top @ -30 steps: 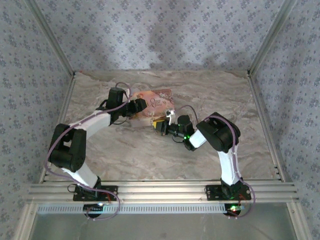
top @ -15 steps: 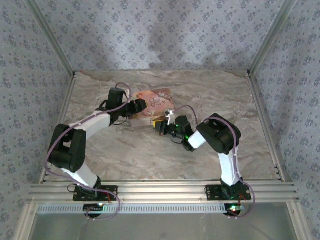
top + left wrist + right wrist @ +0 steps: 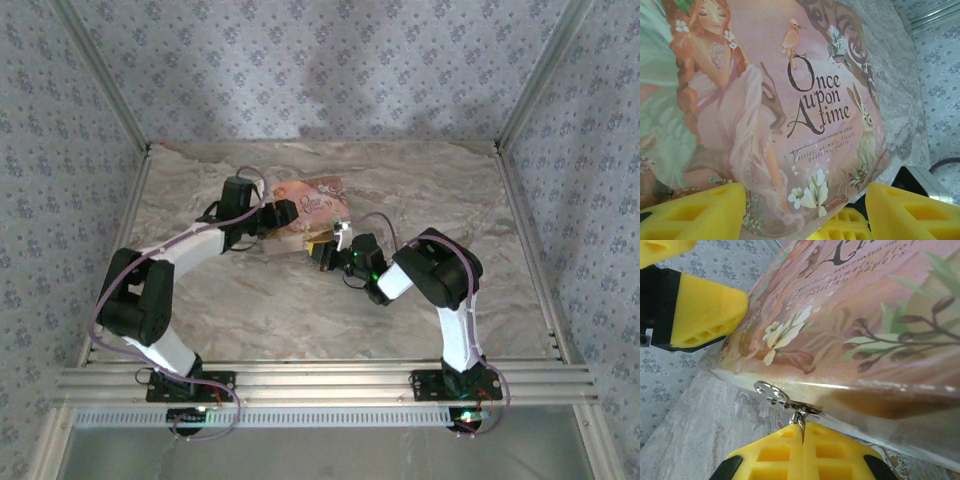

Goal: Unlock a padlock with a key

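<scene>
Left gripper (image 3: 805,200) fingers spread astride the pink box (image 3: 765,100) corner — right gripper (image 3: 802,434) fingers pressed together, pinching a silver metal clasp fitting at the box's near edge.

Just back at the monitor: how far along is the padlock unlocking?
Done: the right gripper is shut on a small silver metal fitting at the box's clasp. In hand: the left gripper stands open at a corner of the thick pink printed box. Left: fitting and turning the key, which is the whole unlocking.
</scene>
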